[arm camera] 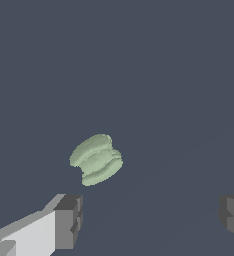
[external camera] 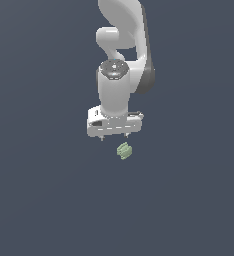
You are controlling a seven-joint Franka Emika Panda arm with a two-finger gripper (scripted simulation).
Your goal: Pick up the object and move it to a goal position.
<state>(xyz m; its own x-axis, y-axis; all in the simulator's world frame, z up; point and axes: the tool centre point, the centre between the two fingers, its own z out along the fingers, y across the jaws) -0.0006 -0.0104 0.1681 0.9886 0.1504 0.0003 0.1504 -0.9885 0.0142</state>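
The object (external camera: 124, 150) is a tiny pale green ridged piece lying on the dark grey floor, just below the white gripper (external camera: 114, 137) in the exterior view and slightly toward that view's right. In the wrist view the object (arm camera: 96, 159) lies ahead of the gap between the two fingers, nearer the one finger (arm camera: 69, 221) than the other (arm camera: 232, 215). The gripper (arm camera: 150, 220) is open wide and empty. It hangs above the floor, apart from the object.
The white arm (external camera: 124, 45) rises behind the gripper in the exterior view. A plain dark grey floor (external camera: 49, 200) lies all around, with no other objects in view.
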